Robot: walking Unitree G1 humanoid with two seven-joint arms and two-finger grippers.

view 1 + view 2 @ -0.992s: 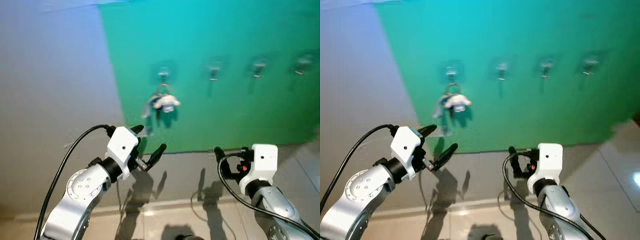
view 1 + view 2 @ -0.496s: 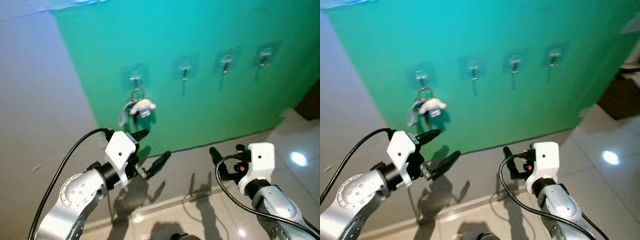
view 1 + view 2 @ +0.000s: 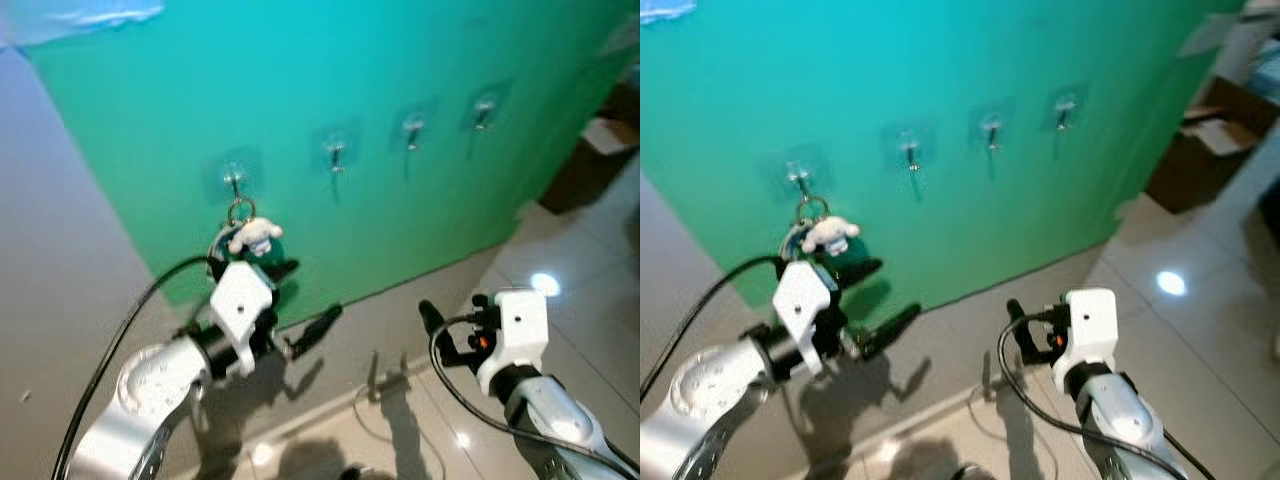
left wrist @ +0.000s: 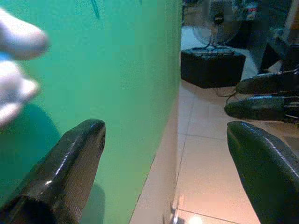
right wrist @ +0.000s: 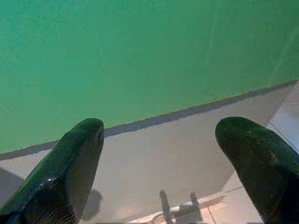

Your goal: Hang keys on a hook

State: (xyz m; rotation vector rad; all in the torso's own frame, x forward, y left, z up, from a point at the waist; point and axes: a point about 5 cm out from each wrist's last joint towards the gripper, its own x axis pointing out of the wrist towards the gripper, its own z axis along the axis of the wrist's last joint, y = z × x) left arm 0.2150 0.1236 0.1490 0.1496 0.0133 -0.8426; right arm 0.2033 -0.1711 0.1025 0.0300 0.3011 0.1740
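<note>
With the keys (image 3: 245, 236) and their white plush charm already hung on the leftmost hook (image 3: 234, 179) of the green wall (image 3: 400, 60), both the left gripper (image 3: 305, 300) and right gripper (image 3: 432, 318), jaws apart and empty, are best drawn straight back so the ring is not snagged.

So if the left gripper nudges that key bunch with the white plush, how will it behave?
The key bunch hangs by its ring from the leftmost hook, so it would probably swing. Its plush looks soft and light. The left gripper, open, sits just below it.
</note>
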